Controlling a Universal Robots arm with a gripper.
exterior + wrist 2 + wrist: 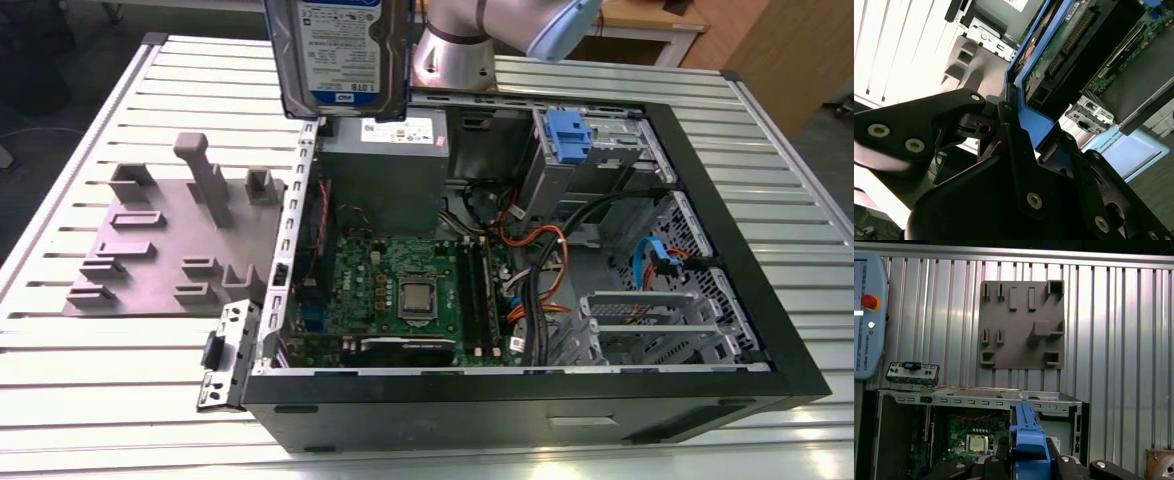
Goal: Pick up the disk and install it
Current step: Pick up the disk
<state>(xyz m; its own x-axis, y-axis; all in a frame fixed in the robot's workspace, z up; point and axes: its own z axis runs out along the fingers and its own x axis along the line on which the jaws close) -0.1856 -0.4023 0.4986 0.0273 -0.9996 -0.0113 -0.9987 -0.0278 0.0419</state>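
Holding the disk [340, 55] upright and high in the exterior view, label side toward the camera, lower edge just above the grey power supply [387, 150] at the corner of the open computer case [534, 400] farthest from the camera. Standing behind the disk with the base of the arm. Showing the motherboard [400, 290] bare on the case floor, a blue-tabbed drive bay [567, 135] toward the exterior view's right, and a grey holder plate [167, 250] lying flat on the ribbed metal table [120, 400], just beside the case on the exterior view's left and well apart from the disk. Pinching, in the second wrist view, the blue frame [1044, 127] at the end of the disk between the two black fingers [1013, 135] of the gripper [1035, 119], one pressed against each flat side, with the green circuit-board face of the disk running away from the grip. Looking, in the first wrist view, along the thin blue edge of the disk [1029, 440] over the open case [979, 397], with the holder plate [1021, 322] on the table [1114, 340] beyond it and a control pendant [866, 315] with a red button off to one side.
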